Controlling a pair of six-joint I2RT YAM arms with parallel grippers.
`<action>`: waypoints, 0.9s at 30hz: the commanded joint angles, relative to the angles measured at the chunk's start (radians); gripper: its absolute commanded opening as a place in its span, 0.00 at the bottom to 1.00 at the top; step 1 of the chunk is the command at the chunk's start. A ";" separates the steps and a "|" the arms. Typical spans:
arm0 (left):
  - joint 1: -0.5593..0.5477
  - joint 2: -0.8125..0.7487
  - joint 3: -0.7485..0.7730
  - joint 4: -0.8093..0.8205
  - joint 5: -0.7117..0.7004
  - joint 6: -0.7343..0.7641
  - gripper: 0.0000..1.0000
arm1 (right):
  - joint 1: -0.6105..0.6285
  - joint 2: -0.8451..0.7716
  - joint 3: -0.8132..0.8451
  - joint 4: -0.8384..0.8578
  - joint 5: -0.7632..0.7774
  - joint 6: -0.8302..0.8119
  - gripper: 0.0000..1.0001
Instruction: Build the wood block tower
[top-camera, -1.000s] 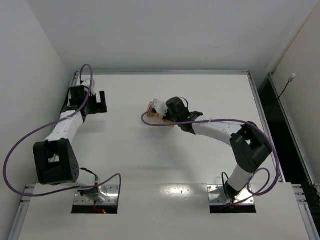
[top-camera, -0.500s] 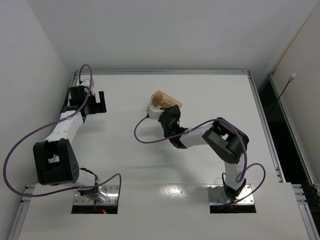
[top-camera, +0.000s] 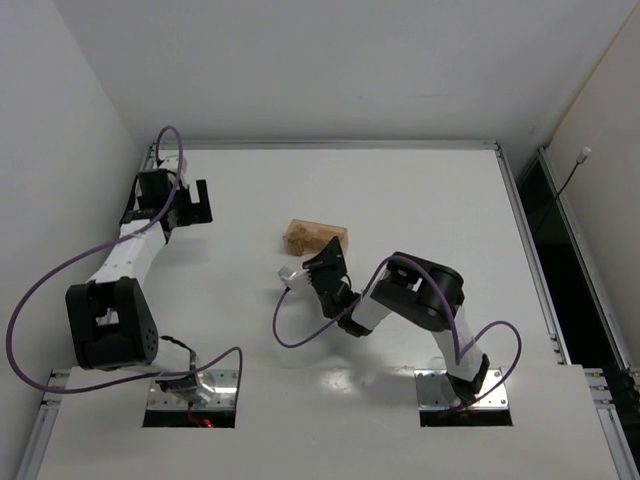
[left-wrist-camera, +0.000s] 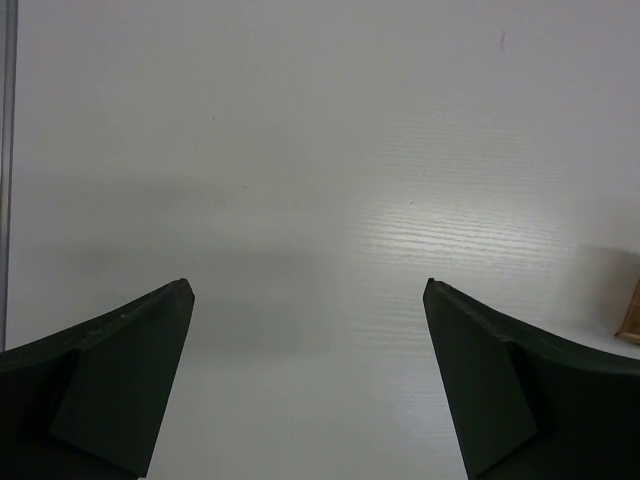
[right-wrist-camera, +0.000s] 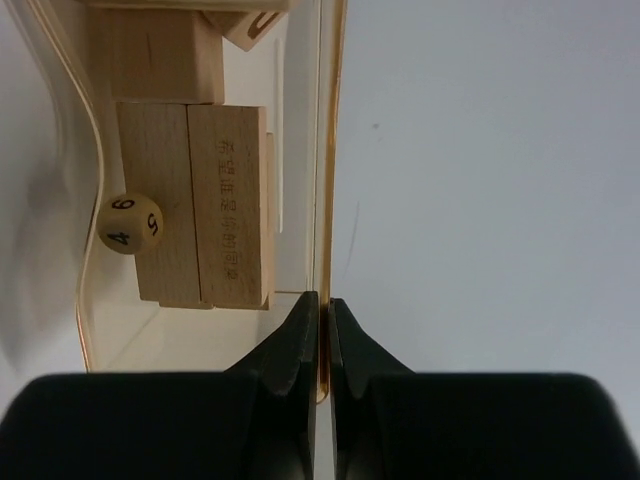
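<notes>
At wrist, right gripper (right-wrist-camera: 322, 305) pinches tray (right-wrist-camera: 333, 120) wall (unclear overhead); left gripper (left-wrist-camera: 307, 285) gapes.

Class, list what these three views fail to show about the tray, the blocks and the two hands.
- Right wrist view: the top edge cuts off some wood blocks in the tray that the right hand pinches, so no count.
- Top view: the blocks are too small to separate; the arm covers that grip.
- Left wrist view: the frame edge cuts a tan sliver beside the left hand; unidentifiable.
</notes>
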 joint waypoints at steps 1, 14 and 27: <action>0.009 0.003 0.041 0.008 0.025 -0.017 1.00 | 0.039 0.010 0.032 0.608 0.008 -0.109 0.00; 0.018 0.021 0.064 0.008 0.079 -0.028 1.00 | 0.026 0.001 0.049 0.608 -0.141 -0.395 0.00; 0.018 0.021 0.073 -0.001 0.109 -0.037 1.00 | -0.042 -0.044 0.037 0.608 -0.175 -0.482 0.00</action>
